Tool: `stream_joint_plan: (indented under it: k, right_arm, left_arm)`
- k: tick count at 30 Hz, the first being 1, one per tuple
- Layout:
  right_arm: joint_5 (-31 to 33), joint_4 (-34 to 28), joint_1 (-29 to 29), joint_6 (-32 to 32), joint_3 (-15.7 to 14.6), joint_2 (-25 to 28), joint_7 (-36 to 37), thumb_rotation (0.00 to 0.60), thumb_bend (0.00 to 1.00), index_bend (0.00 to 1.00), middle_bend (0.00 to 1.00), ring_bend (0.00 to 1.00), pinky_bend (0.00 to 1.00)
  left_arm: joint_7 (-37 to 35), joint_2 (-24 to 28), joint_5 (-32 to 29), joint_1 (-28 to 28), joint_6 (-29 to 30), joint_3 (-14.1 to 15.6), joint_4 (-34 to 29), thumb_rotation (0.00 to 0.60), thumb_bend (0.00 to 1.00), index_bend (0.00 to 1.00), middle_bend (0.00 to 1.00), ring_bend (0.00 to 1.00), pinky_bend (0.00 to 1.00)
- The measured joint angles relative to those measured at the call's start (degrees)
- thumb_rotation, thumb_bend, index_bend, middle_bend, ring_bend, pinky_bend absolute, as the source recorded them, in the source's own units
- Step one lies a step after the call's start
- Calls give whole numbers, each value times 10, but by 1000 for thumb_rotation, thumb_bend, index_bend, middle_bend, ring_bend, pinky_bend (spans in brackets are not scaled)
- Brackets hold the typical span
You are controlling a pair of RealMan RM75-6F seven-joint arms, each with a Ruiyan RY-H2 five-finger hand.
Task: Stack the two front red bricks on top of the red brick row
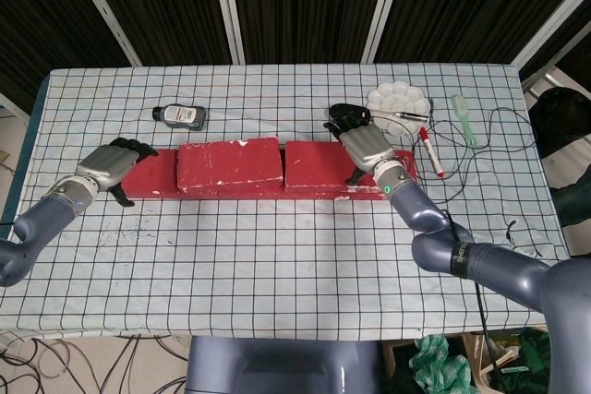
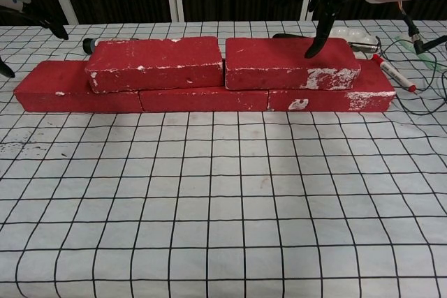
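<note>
Two red bricks lie end to end on top of the red brick row [image 1: 153, 178] [image 2: 77, 93]: the left top brick [image 1: 229, 165] [image 2: 157, 63] and the right top brick [image 1: 319, 164] [image 2: 279, 62]. My left hand [image 1: 114, 165] [image 2: 21, 5] is off the left end of the row, apart from the bricks and holding nothing. In the chest view it is mostly cut off at the edge. My right hand [image 1: 367, 146] [image 2: 323, 12] hovers over the right part of the right top brick, fingers spread and pointing mostly toward the back, only the thumb down, gripping nothing.
Behind the row lie a small bottle [image 1: 182, 115], a black object [image 1: 348, 115], a white palette [image 1: 397, 99] and a green tool [image 1: 463, 117]. A red marker [image 1: 430, 152] [image 2: 392, 72] and thin cables [image 1: 494, 149] lie to the right.
</note>
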Motion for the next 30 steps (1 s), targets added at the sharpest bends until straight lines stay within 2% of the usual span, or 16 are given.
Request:
stream_joint_plan:
  k: [16,30]
  right_arm:
    - [2,13,-15,-3,-2,6,5,600,5,0,17,0,123]
    - [-6,25,-20,-13,1,3,9,600,5,0,17,0,123]
  left_arm:
    - [21,-106,-62,-38,-61,4,122,600,22,103,89,0,7]
    - [24,-130,-75,-50,-68,-3,147,600,22,87,89,0,7]
